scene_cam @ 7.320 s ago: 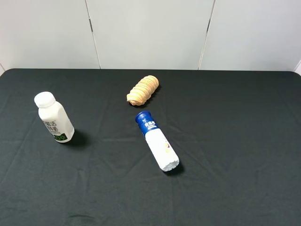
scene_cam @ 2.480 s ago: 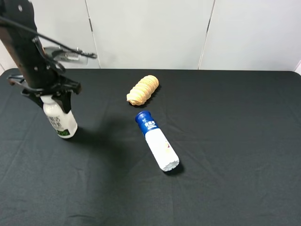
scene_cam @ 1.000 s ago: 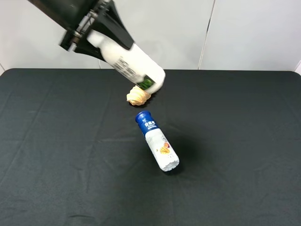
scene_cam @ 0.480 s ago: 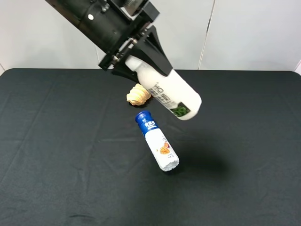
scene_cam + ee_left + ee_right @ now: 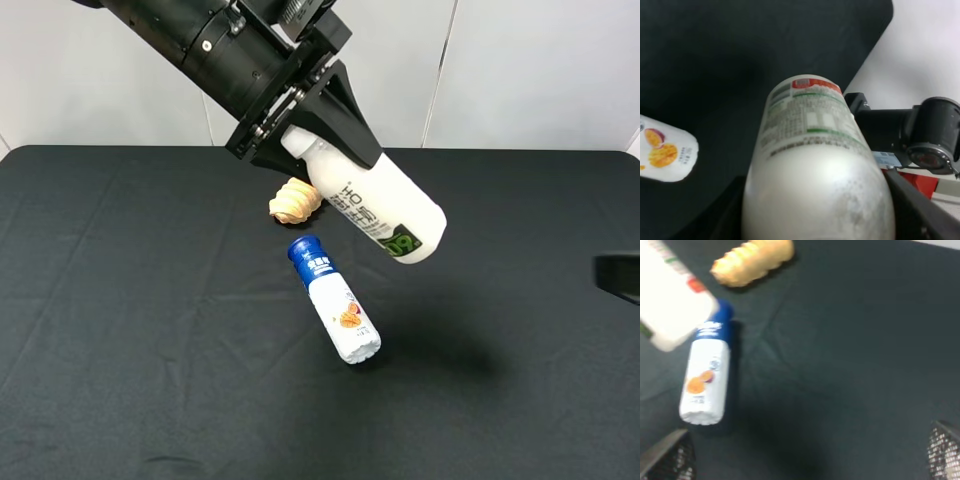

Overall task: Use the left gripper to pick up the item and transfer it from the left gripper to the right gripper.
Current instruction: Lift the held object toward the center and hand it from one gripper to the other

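Since half a second ago the left gripper (image 5: 335, 150) has carried the bottle (image 5: 375, 205) slightly further right in the high view, and a dark shape (image 5: 621, 276) has appeared at the right edge, too little of it showing to name. Below the held bottle a blue-capped bottle (image 5: 335, 300) lies on its side in the middle of the frame. A tan ridged pastry (image 5: 295, 200) sits just above it, partly hidden behind the arm and the held bottle. Both rest on a black cloth-covered table (image 5: 520, 400) in front of a white panelled wall (image 5: 530, 70). The left jaws are clamped on the bottle's neck end, holding it clear of the table. Its long axis runs diagonally, cap at the upper left and green-patched base at the lower right. The right gripper (image 5: 805, 460) is spread wide, with its meshed fingertips (image 5: 670, 460) in the wrist view's lower corners.
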{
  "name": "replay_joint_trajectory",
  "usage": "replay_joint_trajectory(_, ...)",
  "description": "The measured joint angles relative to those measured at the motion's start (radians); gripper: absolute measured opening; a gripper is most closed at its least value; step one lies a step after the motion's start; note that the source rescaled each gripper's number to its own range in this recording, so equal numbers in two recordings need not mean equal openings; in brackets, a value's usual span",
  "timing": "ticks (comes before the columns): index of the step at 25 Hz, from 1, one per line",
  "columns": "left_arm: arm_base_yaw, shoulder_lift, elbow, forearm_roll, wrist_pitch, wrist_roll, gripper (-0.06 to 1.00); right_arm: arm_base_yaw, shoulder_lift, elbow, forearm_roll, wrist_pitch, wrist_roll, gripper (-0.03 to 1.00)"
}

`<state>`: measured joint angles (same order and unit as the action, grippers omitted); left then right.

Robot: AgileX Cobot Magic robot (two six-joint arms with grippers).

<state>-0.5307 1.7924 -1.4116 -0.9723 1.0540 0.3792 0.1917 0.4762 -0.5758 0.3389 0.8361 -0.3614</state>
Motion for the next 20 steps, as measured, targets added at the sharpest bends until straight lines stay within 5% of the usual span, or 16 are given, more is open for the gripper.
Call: replay_joint_trajectory(20,0.000,0.000,0.000,-0.012,0.000,0.007,0.00,0.436,0.502,-0.189,0.002,-0.258,-0.213,1.00)
